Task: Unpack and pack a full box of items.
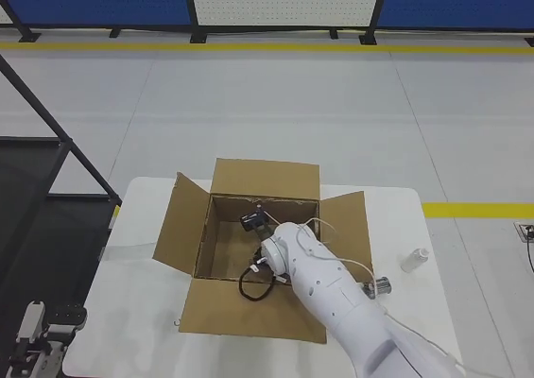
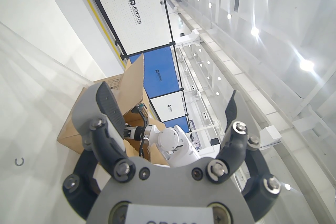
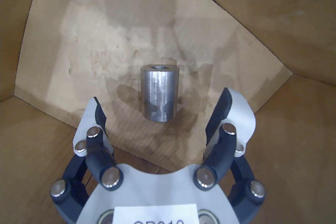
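An open cardboard box (image 1: 248,317) stands mid-table with all flaps spread. My right arm goes down into it, and the right gripper (image 1: 254,222) sits low inside. On the box floor a short steel cylinder (image 3: 160,92) with a bored hole stands upright. The right gripper (image 3: 160,97) is open, one finger on each side of the cylinder and a little short of it, touching nothing. My left gripper (image 2: 168,92) is open and empty. It is held up near the table's left front corner (image 1: 38,335) and tilts upward.
Right of the box on the white table (image 1: 144,283) lie a small clear bottle (image 1: 415,259) and a small metal part (image 1: 377,285). A tiny ring (image 1: 178,326) lies by the front left flap. A black frame (image 1: 21,180) stands left of the table.
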